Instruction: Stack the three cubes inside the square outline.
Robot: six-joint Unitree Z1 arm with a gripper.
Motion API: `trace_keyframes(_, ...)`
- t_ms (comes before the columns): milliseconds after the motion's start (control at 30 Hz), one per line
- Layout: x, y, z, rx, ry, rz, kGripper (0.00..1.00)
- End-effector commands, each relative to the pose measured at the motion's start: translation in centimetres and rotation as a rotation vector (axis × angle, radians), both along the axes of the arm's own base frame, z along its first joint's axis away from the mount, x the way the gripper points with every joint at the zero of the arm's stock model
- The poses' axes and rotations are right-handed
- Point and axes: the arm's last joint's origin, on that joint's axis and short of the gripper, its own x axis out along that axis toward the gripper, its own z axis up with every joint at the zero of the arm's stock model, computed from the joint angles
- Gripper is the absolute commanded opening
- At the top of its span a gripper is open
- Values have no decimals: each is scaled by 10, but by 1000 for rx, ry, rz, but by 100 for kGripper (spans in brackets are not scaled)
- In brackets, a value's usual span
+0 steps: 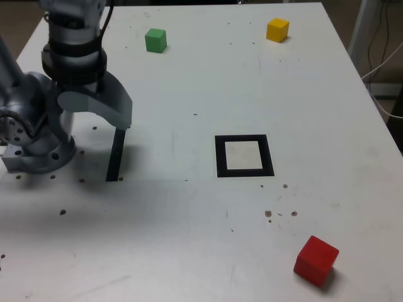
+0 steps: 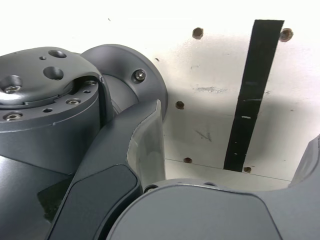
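Wrist view: gripper (image 2: 239,120) wide open; fingers spread well apart, nothing between them but the white tabletop (image 2: 215,65) and part of the black strip (image 2: 254,95); one finger (image 2: 150,150) shows most of its length, with a torn-edged, lighter film along its inner face; the other is cut off by the frame edge, only a curved sliver in view, so its tip can't be read; the gripper body hides whatever lies under it; arm base (image 2: 122,75) partly hidden behind the arm (image 2: 45,135); no cube or outline in this view.

Exterior view: top of the arm cut off by the frame; near finger shows as a broad curved grey shape, slightly blurred; can't pick out the far finger for certain, so the gap can't be read from here; finger overlaps the upper end of the black strip in the picture; can't tell height above the table.

Cubes all apart on the table, none stacked; green cube (image 1: 155,40) near the far edge, toward the exterior view's left; yellow cube (image 1: 278,30) also near the far edge, right of green; red cube (image 1: 316,260) at the near right, turned corner-on; square outline (image 1: 269,157) lies flat between the far pair and red, all three cubes outside it; its pale centre is uncovered.
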Motion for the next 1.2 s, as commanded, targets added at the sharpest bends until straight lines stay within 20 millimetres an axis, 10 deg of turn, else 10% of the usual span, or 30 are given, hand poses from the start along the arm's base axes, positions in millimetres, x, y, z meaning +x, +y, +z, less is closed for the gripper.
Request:
trace_keyframes(0, -1, 0, 0, 5, -9, 1, 100)
trace_keyframes(767, 15, -5, 23, -22, -139, -6, 95)
trace_keyframes(1167, 97, -60, 64, -47, -197, -165, 94)
